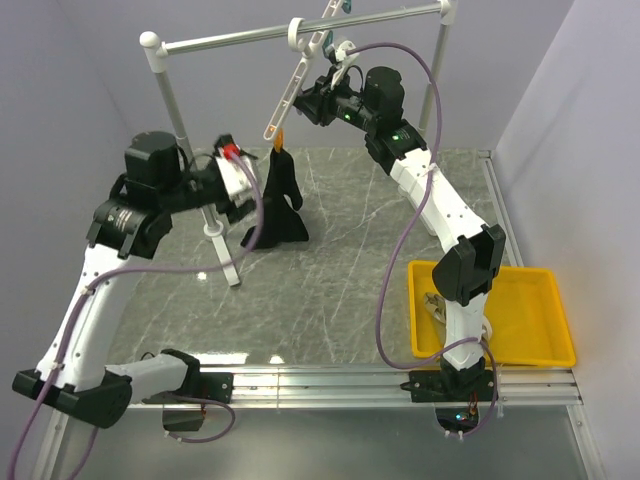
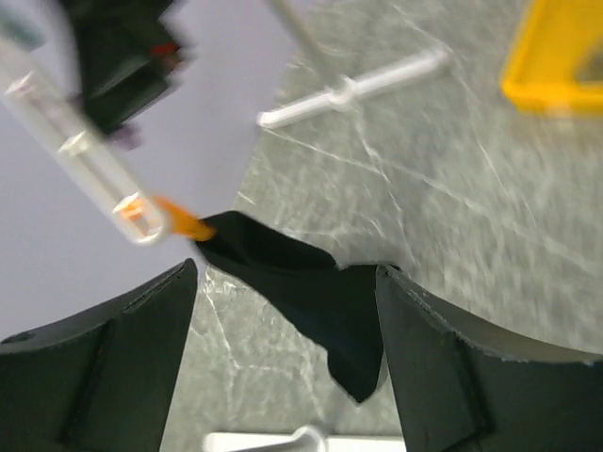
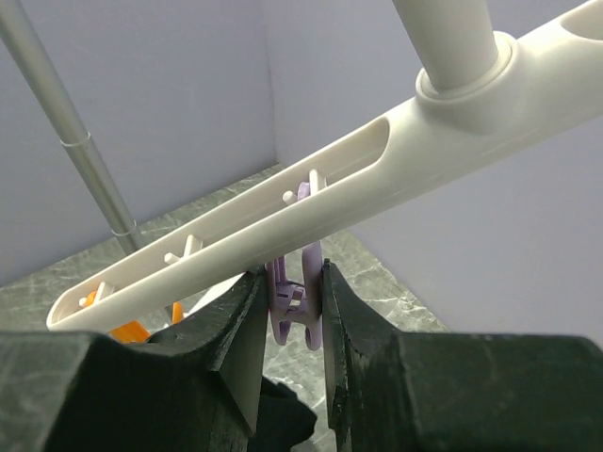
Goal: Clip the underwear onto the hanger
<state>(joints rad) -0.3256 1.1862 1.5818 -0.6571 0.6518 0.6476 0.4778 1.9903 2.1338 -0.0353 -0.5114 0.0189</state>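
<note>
The white hanger (image 1: 300, 75) hangs tilted from the rail. The orange clip (image 1: 278, 141) at its low end grips the top of the black underwear (image 1: 280, 200), whose lower part hangs free above the table. My left gripper (image 1: 248, 190) is open just left of the underwear. In the left wrist view the underwear (image 2: 316, 297) lies between the spread fingers (image 2: 104, 367), below the orange clip (image 2: 179, 221). My right gripper (image 1: 325, 95) is shut on a purple clip (image 3: 303, 301) under the hanger body (image 3: 283, 226).
The white rail frame (image 1: 290, 35) spans the back, with its left post and foot (image 1: 225, 250) close to my left gripper. A yellow tray (image 1: 530, 310) sits at the right, with a pale cloth at its left end (image 1: 433, 304).
</note>
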